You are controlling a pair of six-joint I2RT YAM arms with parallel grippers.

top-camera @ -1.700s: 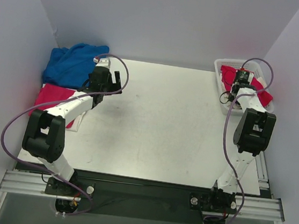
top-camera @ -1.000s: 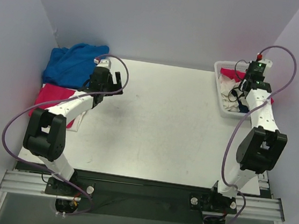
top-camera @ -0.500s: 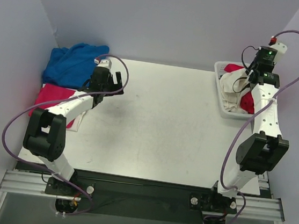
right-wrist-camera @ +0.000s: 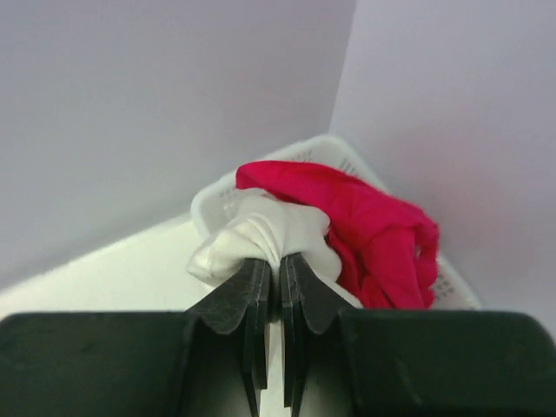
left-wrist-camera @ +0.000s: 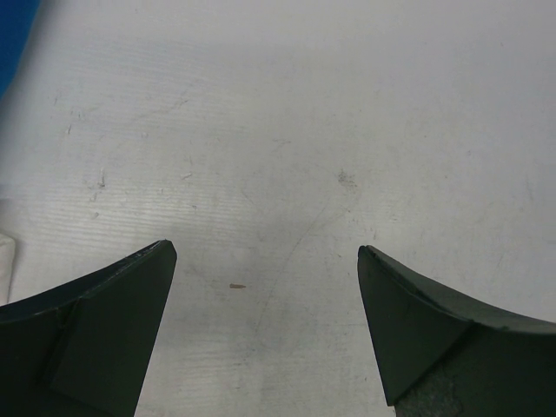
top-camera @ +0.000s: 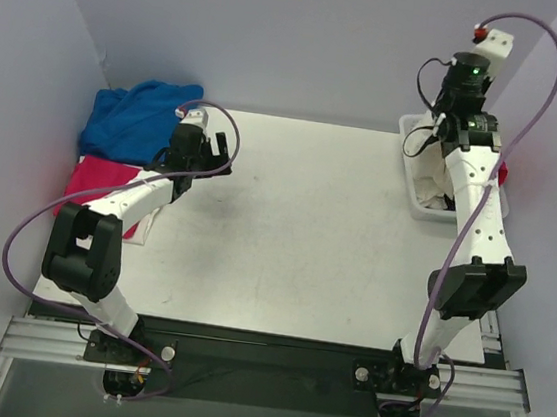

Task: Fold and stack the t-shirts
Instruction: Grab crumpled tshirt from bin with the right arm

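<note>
My right gripper is shut on a bunched fold of the cream-white t-shirt, held up above the white lattice basket. A crimson-pink t-shirt lies in the basket behind it. From above, the right gripper is raised high at the back right, and the cream-white shirt hangs under it into the basket. A royal blue t-shirt lies crumpled at the back left, next to another crimson-pink shirt. My left gripper hovers open over bare table, and nothing lies between its fingers.
The white table is boxed in by pale walls at the back and both sides. The basket stands tight in the back right corner. Cables loop from both arms. In the left wrist view, a blue edge shows at the top left.
My right arm has risen and stretched up, drawing the cream-white shirt out of the basket. The left arm has stayed where it was.
</note>
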